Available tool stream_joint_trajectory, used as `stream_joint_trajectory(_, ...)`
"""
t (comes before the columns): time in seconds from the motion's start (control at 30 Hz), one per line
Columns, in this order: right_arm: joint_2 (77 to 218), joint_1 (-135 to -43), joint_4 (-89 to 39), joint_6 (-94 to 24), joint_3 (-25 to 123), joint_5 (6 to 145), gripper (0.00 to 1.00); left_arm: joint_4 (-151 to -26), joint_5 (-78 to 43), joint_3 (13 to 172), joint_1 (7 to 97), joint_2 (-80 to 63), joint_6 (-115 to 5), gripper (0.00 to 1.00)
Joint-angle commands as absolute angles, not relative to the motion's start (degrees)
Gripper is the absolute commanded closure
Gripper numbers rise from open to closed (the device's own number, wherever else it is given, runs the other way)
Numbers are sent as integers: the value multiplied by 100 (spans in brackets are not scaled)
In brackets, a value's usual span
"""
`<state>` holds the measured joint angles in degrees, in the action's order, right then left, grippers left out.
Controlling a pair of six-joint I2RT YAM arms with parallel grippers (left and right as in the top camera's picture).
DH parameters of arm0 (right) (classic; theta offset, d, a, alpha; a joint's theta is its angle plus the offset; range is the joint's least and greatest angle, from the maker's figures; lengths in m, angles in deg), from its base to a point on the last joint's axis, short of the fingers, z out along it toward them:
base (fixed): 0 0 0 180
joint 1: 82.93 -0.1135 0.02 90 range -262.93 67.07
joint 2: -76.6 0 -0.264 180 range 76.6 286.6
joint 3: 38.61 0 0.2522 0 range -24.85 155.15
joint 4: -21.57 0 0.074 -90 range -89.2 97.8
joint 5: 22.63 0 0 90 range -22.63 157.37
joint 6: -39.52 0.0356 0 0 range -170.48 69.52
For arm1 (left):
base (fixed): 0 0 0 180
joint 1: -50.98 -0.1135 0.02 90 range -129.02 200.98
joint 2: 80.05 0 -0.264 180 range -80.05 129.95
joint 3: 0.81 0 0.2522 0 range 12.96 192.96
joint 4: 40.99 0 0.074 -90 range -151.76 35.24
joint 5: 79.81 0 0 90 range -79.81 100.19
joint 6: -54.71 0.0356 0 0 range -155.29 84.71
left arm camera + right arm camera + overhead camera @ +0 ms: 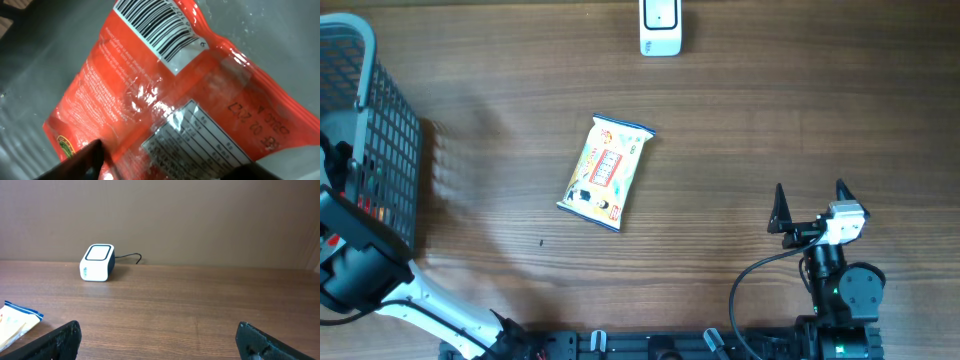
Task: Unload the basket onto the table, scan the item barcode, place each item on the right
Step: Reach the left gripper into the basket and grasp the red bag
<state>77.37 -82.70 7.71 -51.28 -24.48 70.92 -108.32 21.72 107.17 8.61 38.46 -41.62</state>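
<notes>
Pincer check, overhead: see R pincer (810, 205) gaping, empty, bottom-right of tabletop (740, 120); yellow packet (607, 172) mid-tabletop, scanner (660, 27) at far edge. L wrist: find L pincer (165, 167) straddling red packet (125, 100), barcode (155, 25) up; can't tell if gripped. R wrist: confirms gape, scanner ahead-left.

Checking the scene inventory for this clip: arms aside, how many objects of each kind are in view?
Basket: 1
Scanner: 1
Snack packets: 2, a pale packet on the table and a red packet in the basket
Total: 4
</notes>
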Motion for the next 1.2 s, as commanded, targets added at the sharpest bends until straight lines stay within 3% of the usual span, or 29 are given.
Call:
stream_joint_trajectory(0.0, 7703, -8242, 786, -5187, -2453, 7057, 0, -10794, 2213, 10669, 869, 3901, -4118, 57)
stream_joint_trajectory(0.07, 7703, -8242, 788, -5187, -2453, 7057, 0, -10823, 2275, 10671, 869, 3901, -4000, 83)
stream_joint_trajectory(0.13, 7703, -8242, 788, -5187, -2453, 7057, 0, -10884, 2318, 10671, 872, 3890, -3998, 95)
stream_joint_trajectory(0.5, 7703, -8242, 788, -5187, -2453, 7055, 0, -11468, 2272, 11460, 876, 2765, -4363, 96)
stream_joint_trajectory(0.73, 7703, -8242, 788, -5187, -2453, 7057, 0, -10823, 1201, 11913, 880, 1044, -4540, 96)
stream_joint_trajectory(0.9, 7703, -8242, 788, -5187, -2453, 7057, 0, -10384, 332, 11913, 920, 63, -5928, 96)
stream_joint_trajectory(1.03, 7703, -8242, 788, -5187, -2453, 7057, 0, -10213, -1115, 11913, 1624, -234, -6166, 96)
stream_joint_trajectory(1.17, 7703, -8242, 788, -5187, -2453, 7057, 0, -10731, -1183, 11895, 2924, -77, -6103, 96)
